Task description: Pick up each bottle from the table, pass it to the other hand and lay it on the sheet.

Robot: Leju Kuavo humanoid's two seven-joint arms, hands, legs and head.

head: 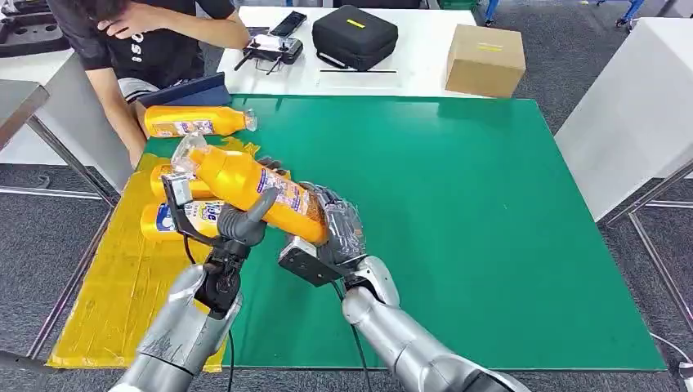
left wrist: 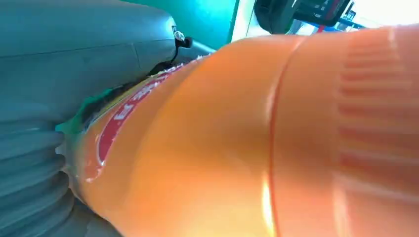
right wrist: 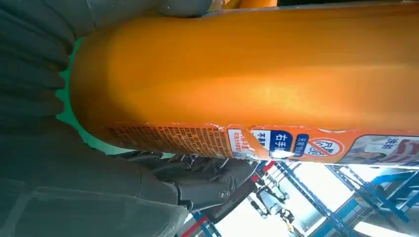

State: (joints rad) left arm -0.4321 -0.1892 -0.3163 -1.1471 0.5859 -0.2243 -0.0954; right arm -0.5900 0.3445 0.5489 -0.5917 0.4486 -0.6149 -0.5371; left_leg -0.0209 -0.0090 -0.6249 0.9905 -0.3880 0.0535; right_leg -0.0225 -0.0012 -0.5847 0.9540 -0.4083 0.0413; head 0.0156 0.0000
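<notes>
Orange bottle (head: 249,189) tilted, cap up-left, right hand (head: 331,229) gripping its base, left hand (head: 237,224) seemingly clasping it too

— Held bottle (head: 245,189)? Up over the left part of the mat (head: 458,220), tilted, cap end toward the far left, base end toward the right, between left hand (head: 237,222) and right hand (head: 331,233).

— And on the sheet (head: 122,278)? Two bottles (head: 176,219) lying side by side at the far end, just behind and under the held one. Sheet itself draped along the mat's left edge.

— Farther back? Another bottle (head: 194,122) lying at the mat's far left corner, beside a person's arm (head: 122,114). Beyond the mat, a table (head: 425,57) carrying a controller (head: 274,49), a case (head: 354,37) to its right, a box (head: 485,59) farthest right.
</notes>
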